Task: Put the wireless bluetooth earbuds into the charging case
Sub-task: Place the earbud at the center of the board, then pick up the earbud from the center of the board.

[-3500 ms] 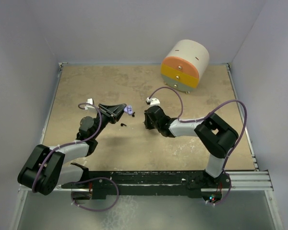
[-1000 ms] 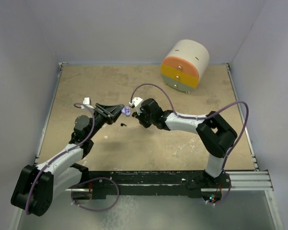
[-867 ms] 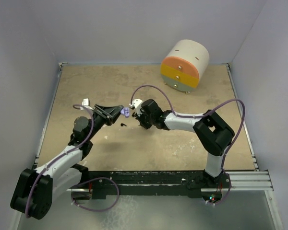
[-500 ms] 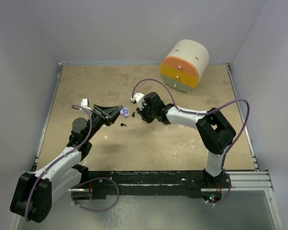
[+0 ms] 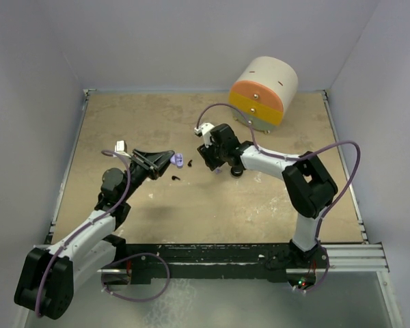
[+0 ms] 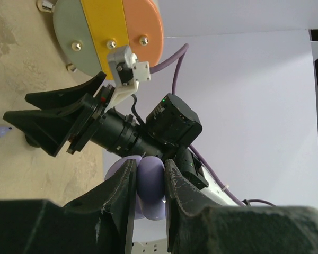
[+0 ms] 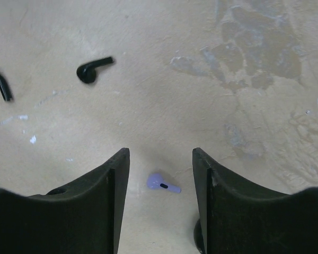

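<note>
My left gripper (image 5: 168, 158) is shut on a pale lavender charging case (image 5: 175, 159) and holds it above the table. In the left wrist view the case (image 6: 149, 185) sits pinched between the fingers (image 6: 122, 185). My right gripper (image 7: 160, 153) is open and empty, low over a lavender earbud (image 7: 163, 183) that lies on the table between its fingers. That earbud also shows in the left wrist view (image 6: 2, 130). Two black earbuds (image 7: 93, 70) (image 7: 0, 84) lie further off; in the top view they are near the case (image 5: 181, 162) (image 5: 175, 178). The second lavender earbud is not visible.
A round drawer unit with orange, yellow and grey fronts (image 5: 261, 92) stands at the back right. A black round puck (image 5: 237, 171) lies just right of my right gripper (image 5: 207, 162); its edge shows in the right wrist view (image 7: 198, 237).
My right gripper has drawn away from the left gripper, moving right and back, and now hangs over the lavender earbud. The left gripper has stayed nearly still with the case.
</note>
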